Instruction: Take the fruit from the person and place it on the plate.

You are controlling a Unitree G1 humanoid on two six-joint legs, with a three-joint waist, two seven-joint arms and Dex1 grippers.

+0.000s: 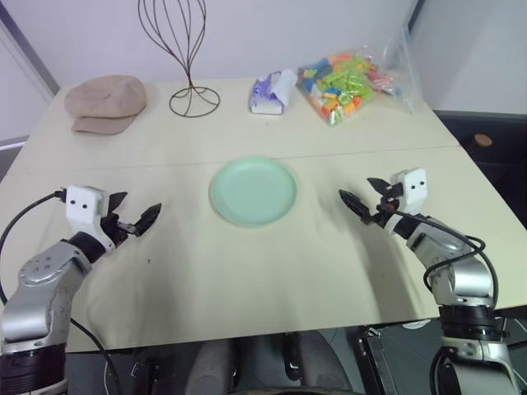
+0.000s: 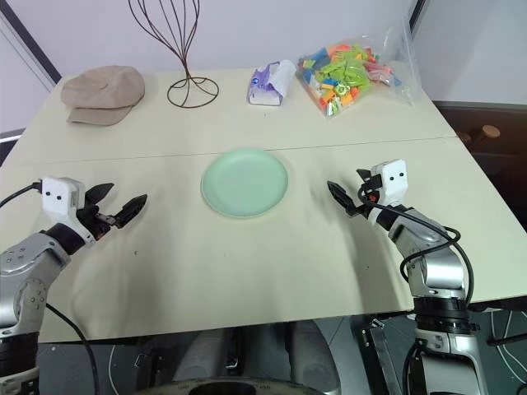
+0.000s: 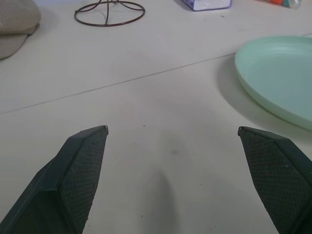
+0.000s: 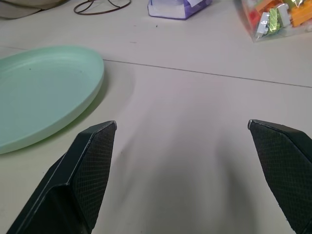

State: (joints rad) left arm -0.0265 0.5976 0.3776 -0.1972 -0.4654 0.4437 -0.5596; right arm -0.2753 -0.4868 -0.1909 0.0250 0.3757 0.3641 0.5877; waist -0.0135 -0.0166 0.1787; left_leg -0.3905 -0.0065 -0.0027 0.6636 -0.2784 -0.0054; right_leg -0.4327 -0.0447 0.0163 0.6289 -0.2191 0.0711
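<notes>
Right now you are holding both grippers low over the table [image 1: 247, 271], jaws spread wide and gripping nothing: left gripper [image 1: 132, 212] on one side, right gripper [image 1: 362, 197] on the other. Between them the plate [image 1: 253, 191] is lying bare, roughly midway, the right perhaps slightly nearer. Neither fruit nor person is showing, so which arm should be reaching cannot be judged yet. No readable writing anywhere; the purple packet [image 1: 272, 92] is showing print too small to read.

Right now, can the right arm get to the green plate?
Probably yes. The right gripper is open and points toward the plate, and only bare table lies between them.
</notes>
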